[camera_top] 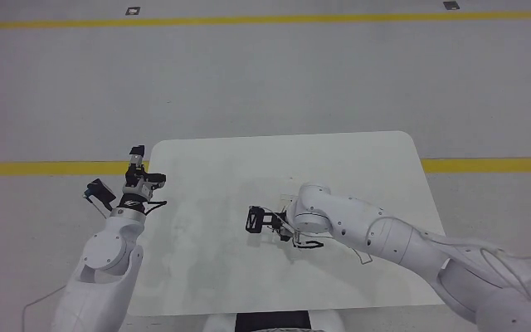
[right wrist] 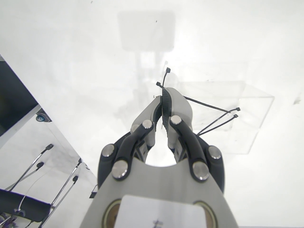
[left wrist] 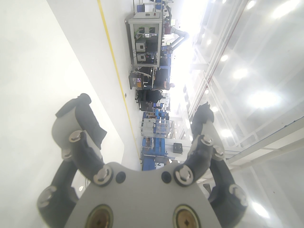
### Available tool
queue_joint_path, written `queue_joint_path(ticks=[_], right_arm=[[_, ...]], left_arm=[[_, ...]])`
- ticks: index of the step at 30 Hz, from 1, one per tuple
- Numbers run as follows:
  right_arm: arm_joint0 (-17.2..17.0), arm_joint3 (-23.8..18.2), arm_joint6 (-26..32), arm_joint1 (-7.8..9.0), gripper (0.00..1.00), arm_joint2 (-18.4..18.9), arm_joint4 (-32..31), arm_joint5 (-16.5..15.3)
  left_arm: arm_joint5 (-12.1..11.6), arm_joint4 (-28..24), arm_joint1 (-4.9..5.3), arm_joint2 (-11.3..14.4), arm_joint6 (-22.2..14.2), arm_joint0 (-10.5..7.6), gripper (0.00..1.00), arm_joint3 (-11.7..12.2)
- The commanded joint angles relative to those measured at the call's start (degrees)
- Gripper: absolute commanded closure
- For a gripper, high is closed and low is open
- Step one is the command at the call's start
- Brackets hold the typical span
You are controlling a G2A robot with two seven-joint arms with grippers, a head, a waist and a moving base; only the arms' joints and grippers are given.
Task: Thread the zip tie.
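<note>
My right gripper is shut on a black zip tie, whose thin strap runs between the pads while two small ends poke out past the fingertips. It hovers low over the middle of the white table, where the top view shows the right gripper. Two more black zip ties lie flat on the table just beside it. My left gripper stands open and holds nothing, tilted up at the table's left edge, also seen in the top view as the left gripper.
A clear plastic box rests on the table beside the loose ties. The table's edge runs close to the right gripper, with chair legs on the floor below. A yellow floor line lies beyond the table.
</note>
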Motion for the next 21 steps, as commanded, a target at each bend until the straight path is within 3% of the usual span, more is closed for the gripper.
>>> queue_joint_path(ticks=[1, 21], right_arm=[[-0.05, 0.17, 0.11, -0.14, 1.0, 0.0, -0.05, 0.0], [0.83, 0.21, -0.68, -0.41, 1.0, 0.0, 0.24, 0.0]], left_arm=[[0.0, 0.0, 0.0, 0.0, 0.0, 0.0, 0.0, 0.0], [0.0, 0.0, 0.0, 0.0, 0.0, 0.0, 0.0, 0.0]])
